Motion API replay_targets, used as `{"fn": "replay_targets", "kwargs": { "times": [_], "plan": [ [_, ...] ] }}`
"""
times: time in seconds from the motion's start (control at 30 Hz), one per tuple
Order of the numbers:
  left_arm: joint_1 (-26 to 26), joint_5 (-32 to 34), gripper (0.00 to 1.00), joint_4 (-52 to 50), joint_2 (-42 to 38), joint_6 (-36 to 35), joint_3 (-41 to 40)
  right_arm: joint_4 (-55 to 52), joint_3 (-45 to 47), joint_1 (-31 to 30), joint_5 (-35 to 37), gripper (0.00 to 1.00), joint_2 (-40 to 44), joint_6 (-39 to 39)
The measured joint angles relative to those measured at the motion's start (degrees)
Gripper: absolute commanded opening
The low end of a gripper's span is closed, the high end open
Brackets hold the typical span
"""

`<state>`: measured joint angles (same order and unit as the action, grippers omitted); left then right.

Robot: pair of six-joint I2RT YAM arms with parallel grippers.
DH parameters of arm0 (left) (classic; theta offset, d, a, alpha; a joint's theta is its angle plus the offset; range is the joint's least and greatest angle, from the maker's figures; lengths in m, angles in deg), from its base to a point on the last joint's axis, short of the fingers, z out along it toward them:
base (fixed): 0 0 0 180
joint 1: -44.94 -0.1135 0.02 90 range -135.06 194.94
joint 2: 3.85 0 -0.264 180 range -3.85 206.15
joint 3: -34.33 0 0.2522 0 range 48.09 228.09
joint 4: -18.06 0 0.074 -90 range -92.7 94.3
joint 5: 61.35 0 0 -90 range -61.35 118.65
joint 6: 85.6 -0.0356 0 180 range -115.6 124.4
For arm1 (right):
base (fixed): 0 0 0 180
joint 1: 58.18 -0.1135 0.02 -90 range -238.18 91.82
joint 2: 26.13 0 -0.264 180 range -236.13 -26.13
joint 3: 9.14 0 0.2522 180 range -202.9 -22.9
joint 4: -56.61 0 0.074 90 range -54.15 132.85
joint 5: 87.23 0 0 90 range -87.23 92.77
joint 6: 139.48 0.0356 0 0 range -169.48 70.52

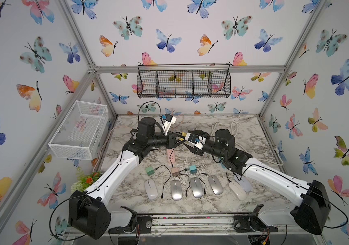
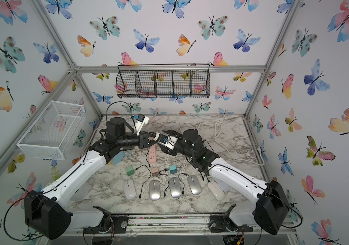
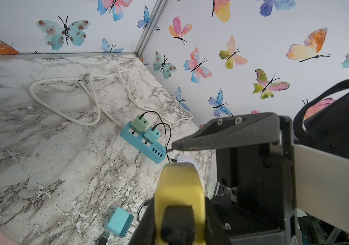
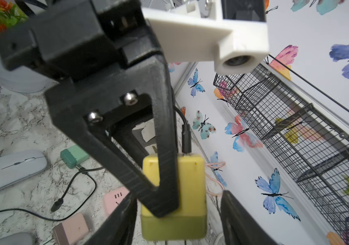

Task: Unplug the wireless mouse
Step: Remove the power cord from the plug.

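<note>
Where everything rests: marble table (image 1: 211,203), with the pink power strip (image 1: 171,159) lying near its middle.
Left gripper (image 3: 177,207): above the pink power strip's far end, clenched on the yellow charger (image 4: 190,186).
Right gripper (image 4: 178,194): faces it there from the opposite side, jaws parted, one on each flank of the yellow charger, with a gap showing on one side.
Wireless mice (image 1: 196,187): six in a row on the near side of the pink power strip, the rightmost partly under the right arm. Which one the held cable runs to I cannot tell.
Loose chargers (image 1: 175,171): three, between the pink power strip and the wireless mice.
Black cable (image 4: 186,137): plugged into the yellow charger's end, up off the table.
</note>
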<state>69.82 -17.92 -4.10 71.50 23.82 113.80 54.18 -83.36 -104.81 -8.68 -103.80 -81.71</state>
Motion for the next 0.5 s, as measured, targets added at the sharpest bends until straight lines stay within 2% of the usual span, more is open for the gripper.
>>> {"fn": "replay_targets", "kwargs": {
  "times": [0.27,0.47,0.5],
  "plan": [
    [0.24,0.0,0.0,0.42,0.33,-0.15,0.04,0.68,-0.98,-0.24,0.15,0.5,-1.9,-0.44],
    [0.37,0.0,0.0,0.42,0.7,0.09,0.15,0.39,-1.05,-0.31,0.52,0.32,-2.23,-1.57],
    [0.37,0.0,0.09,0.42,0.76,0.07,0.2,0.42,-1.05,-0.31,0.61,0.29,-2.23,-1.55]
  ]
}}
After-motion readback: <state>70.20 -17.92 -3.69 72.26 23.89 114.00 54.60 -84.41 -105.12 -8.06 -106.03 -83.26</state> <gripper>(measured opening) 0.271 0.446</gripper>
